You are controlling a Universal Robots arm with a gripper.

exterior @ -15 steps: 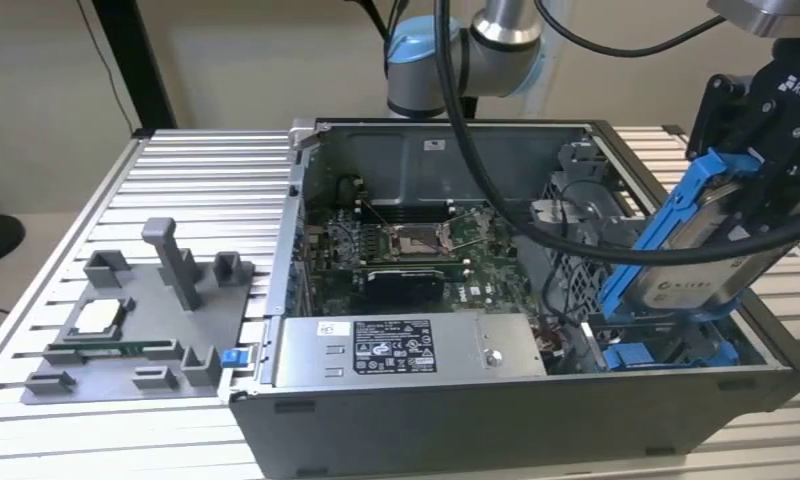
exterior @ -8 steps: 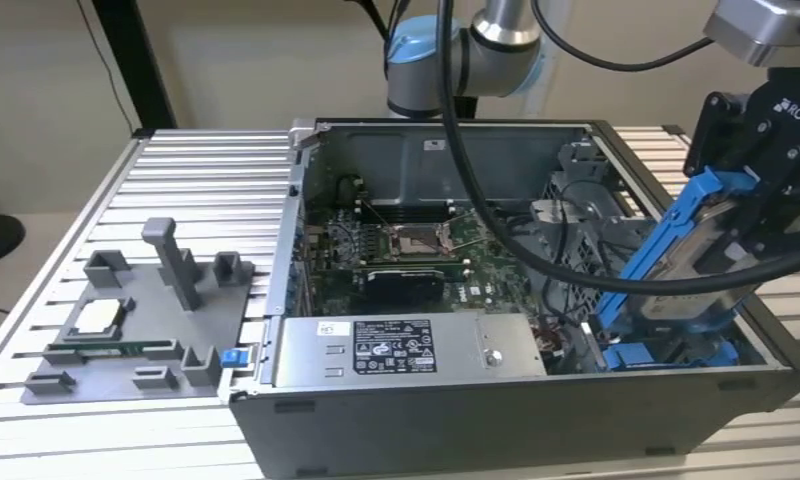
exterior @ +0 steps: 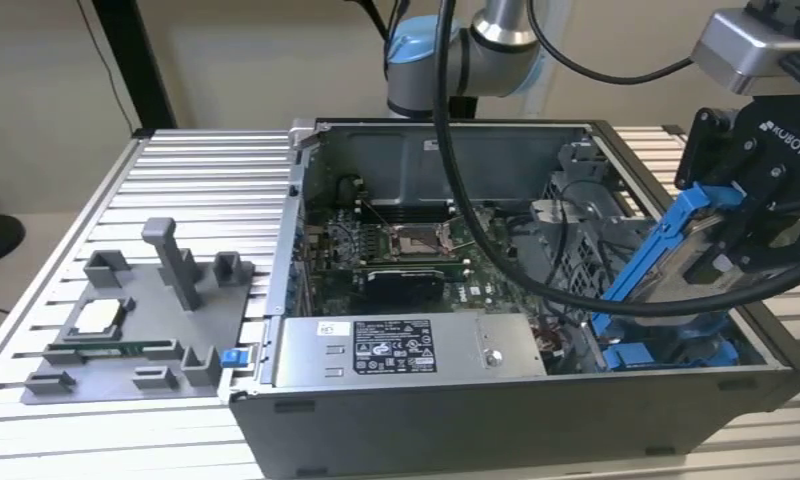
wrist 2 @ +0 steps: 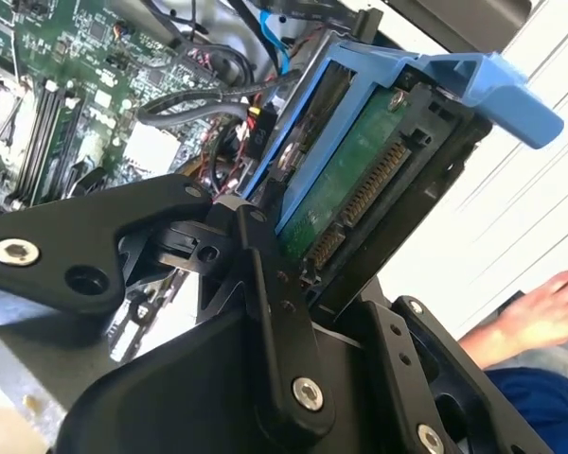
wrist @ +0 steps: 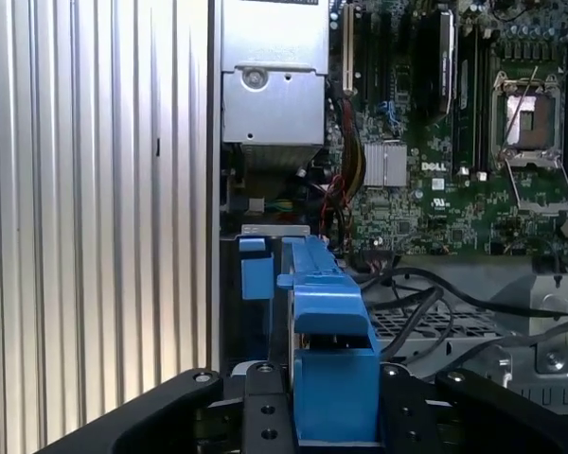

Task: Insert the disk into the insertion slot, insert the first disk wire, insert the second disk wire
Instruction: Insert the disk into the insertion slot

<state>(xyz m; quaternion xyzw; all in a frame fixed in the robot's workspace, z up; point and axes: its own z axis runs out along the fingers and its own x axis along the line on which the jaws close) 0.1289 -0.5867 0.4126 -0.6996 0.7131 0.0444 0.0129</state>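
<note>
My gripper (exterior: 736, 245) is shut on the disk (exterior: 674, 250), a drive in a bright blue frame. It hangs tilted over the open computer case (exterior: 507, 420), at the corner on the exterior view's right. The disk's lower end reaches down toward the blue-railed insertion slot (exterior: 667, 352). In the second wrist view the disk (wrist 2: 355, 184) shows its green board and connector edge between the black fingers (wrist 2: 265, 284). In the first wrist view the blue frame (wrist: 327, 322) stands between the fingers over the drive bay. Loose black wires (wrist: 426, 303) lie beside the bay.
A grey labelled power-supply box (exterior: 400, 350) sits along the case's near wall, with the motherboard (exterior: 400, 250) behind it. The arm's black cable (exterior: 487, 230) drapes across the case. A grey fixture (exterior: 133, 320) rests on the slatted table. A person's hand (wrist 2: 540, 312) is outside the case.
</note>
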